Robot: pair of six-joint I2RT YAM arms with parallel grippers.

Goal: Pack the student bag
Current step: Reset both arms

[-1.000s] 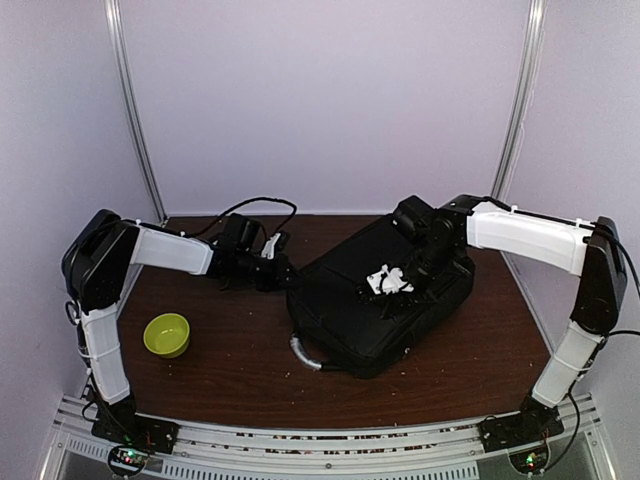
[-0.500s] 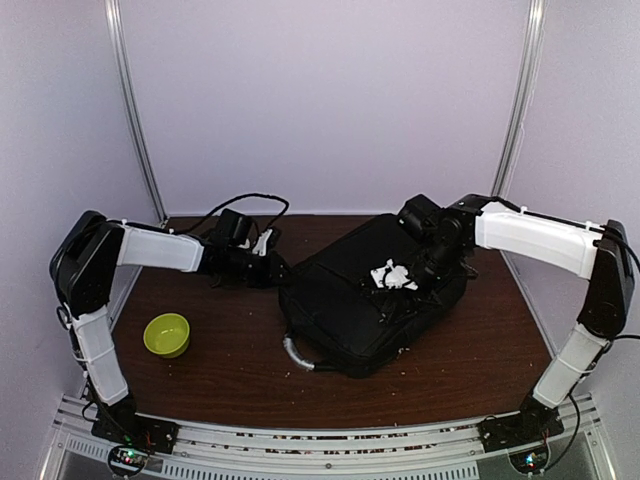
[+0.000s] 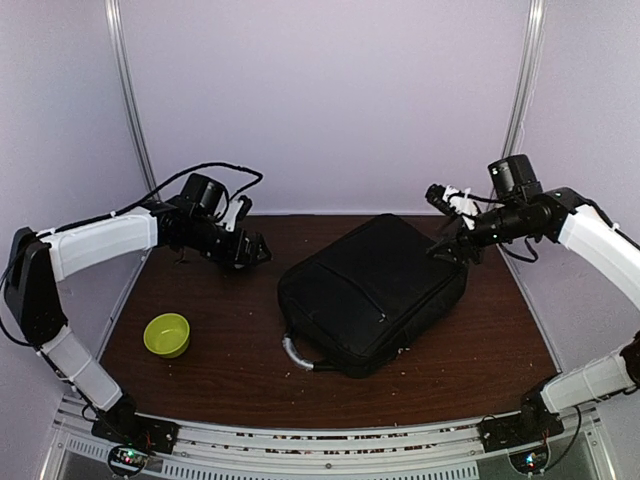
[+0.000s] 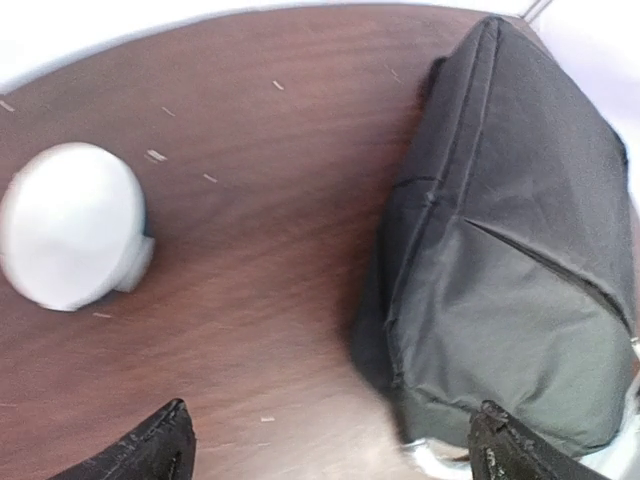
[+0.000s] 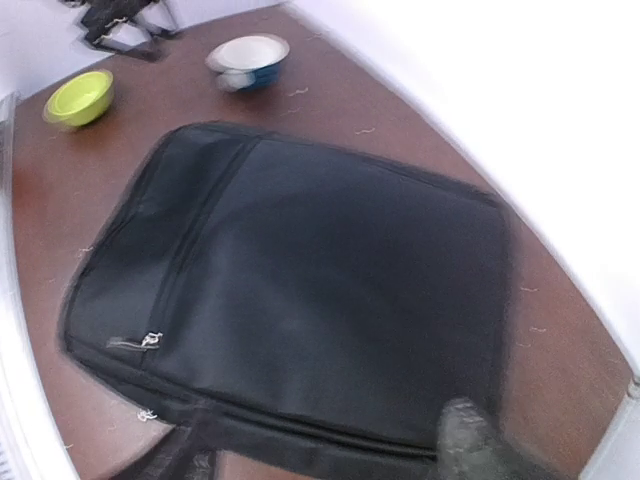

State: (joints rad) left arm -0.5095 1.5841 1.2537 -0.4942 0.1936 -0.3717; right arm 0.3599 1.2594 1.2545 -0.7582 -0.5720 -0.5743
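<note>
Bag lies flat in the middle of the table, zipper side up, with its grey handle toward the near edge. Your left gripper hangs over bare wood just left of the bag, its fingers spread wide and holding nothing. A white bowl sits near it. Your right gripper hovers above the bag's far right corner, fingers apart and empty too. A green bowl rests well left of the bag.
</note>
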